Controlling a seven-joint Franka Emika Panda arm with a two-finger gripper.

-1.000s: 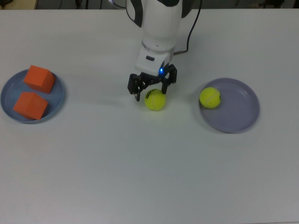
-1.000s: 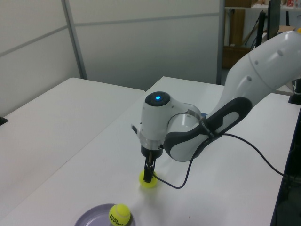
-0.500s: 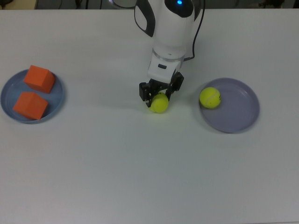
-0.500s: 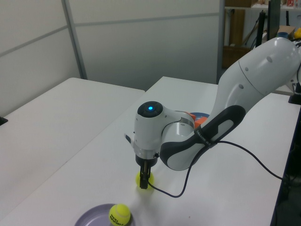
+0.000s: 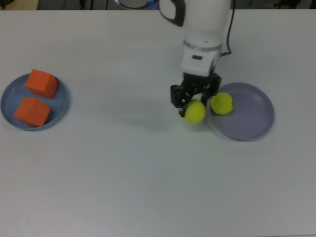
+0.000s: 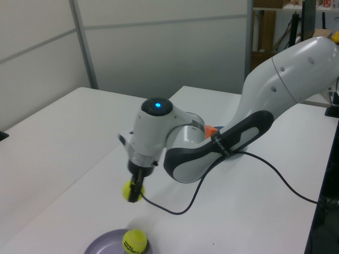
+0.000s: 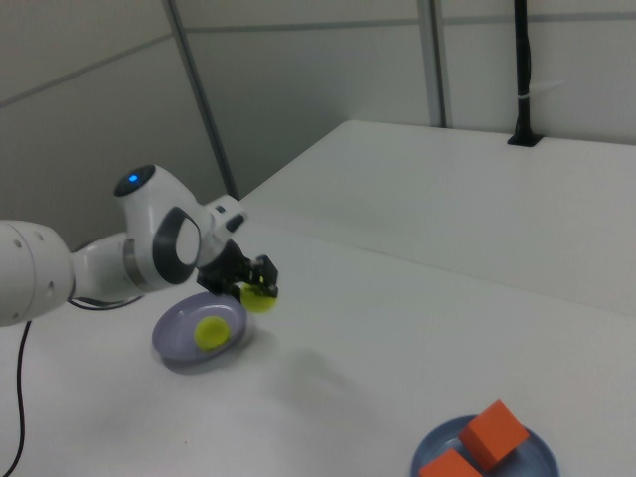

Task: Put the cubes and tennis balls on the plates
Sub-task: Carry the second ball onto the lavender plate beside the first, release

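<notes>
- White tabletop [image 5: 123,173] is filling the scene, with pale wall panels standing behind it in the left view and the right view.
- At the top view's left, a light blue plate [image 5: 8,94] is sitting near the table edge, carrying both orange cubes [image 5: 41,83] [image 5: 32,111], one just beside the other; in the right view they are showing at the bottom edge.
- At the top view's right, a lavender-grey plate [image 5: 252,118] is lying with one tennis ball [image 5: 222,103] resting inside it, near the rim on the top view's left.
- The white arm is reaching in from the top view's upper edge, its black gripper [image 5: 194,101] pointing down, just outside that rim.
- The fingers are clamping the second tennis ball [image 5: 194,111] between them.
- In the left view this ball [image 6: 131,191] is hanging above the table, off the surface, with the lavender-grey plate lying lower in frame.
- A black cable [image 6: 254,159] is trailing across the table from the arm in the left view.
</notes>
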